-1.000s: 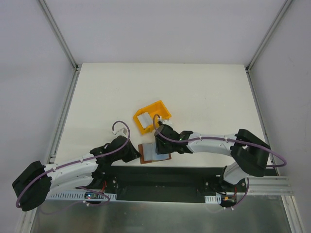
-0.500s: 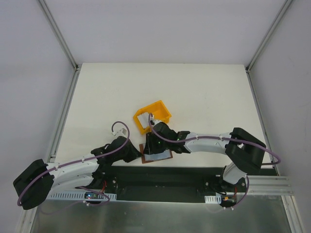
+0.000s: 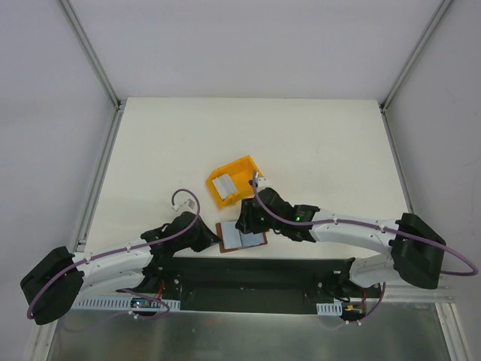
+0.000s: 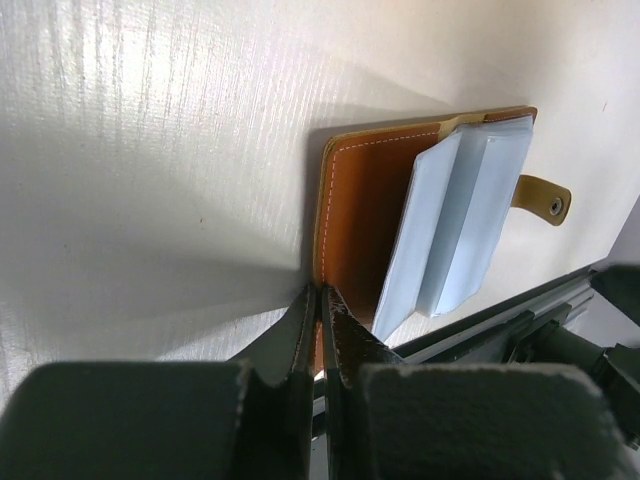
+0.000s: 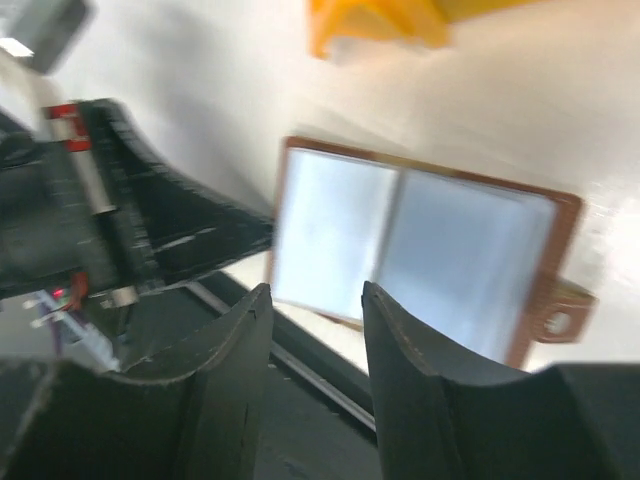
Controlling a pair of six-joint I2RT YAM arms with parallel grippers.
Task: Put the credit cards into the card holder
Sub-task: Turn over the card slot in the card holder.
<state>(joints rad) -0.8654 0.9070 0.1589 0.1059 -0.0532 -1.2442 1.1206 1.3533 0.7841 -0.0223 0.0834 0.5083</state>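
pinches the open card holder (image 3: 242, 238) on the desk (image 3: 301, 150) by its edge in the left tool (image 4: 320, 292), hangs the right tool (image 5: 317, 295) spread and empty above, and may lose that thin grip when credit cards (image 3: 223, 184) push in.

A robotics lab cell is indicated: a white table (image 3: 316, 143) is enclosed by plain panels (image 3: 248, 45) on aluminium profiles (image 3: 91, 53).

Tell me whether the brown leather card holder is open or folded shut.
Open. The brown leather card holder lies spread flat, its pale plastic sleeves facing up and its snap tab undone.
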